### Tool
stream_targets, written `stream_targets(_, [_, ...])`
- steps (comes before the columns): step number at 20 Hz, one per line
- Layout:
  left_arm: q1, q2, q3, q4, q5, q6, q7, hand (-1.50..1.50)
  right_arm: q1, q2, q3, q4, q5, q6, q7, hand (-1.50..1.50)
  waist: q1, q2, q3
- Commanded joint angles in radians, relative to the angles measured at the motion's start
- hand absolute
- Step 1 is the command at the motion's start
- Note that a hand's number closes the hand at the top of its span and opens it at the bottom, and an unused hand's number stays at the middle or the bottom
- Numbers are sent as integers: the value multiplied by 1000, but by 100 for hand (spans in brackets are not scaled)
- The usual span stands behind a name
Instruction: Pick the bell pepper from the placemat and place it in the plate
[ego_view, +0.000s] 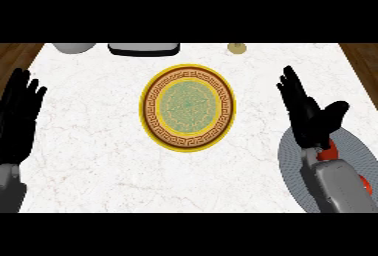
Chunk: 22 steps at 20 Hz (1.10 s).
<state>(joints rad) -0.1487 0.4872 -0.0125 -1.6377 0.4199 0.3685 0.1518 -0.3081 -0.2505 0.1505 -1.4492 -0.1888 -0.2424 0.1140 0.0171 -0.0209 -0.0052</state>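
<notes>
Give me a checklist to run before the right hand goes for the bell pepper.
1. Bell pepper on the placemat: ok, mostly hidden under the right forearm.
2. Right hand open, fingers straight: ok.
3. Right hand curled round the pepper: not ok, it holds nothing.
4. Plate at the counter's middle, nothing on it: ok.
5. Left hand open at the left edge, apart from the plate: ok.
6. Pepper's pose: cannot tell.

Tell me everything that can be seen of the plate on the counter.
The plate is round, with a yellow rim, a brown key-pattern band and a pale green patterned middle. It looks ceramic. It lies flat on the white marble counter, near its middle. Nothing lies on it; the left hand and the right hand do not touch it.
</notes>
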Motion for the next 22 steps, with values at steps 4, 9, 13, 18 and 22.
stream_targets(4, [-63, 76, -65, -62, -78, -96, -33, 0, -68, -10, 192, -36, 1, 311, -151, 150, 11, 22, 9])
stream_targets(9, [-72, 78, -118, -37, -92, -156, -51, 0, -96, -339, 358, 2, 485, 292, -175, 150, -33, 17, -3])
stream_targets(13, [-88, 52, -126, 15, -122, -178, -100, 0, 173, -117, 276, 127, 373, 52, -477, -150, -32, 27, 7])
stream_targets(18, [-100, 61, -101, 9, -106, -218, -83, 0, 223, -124, 139, 211, 198, 153, -790, -150, -20, 23, 7])
stream_targets(22, [-141, 19, -99, 60, -153, -216, -67, 0, 240, -206, 71, 51, 206, 182, -749, -150, -27, 19, 5])
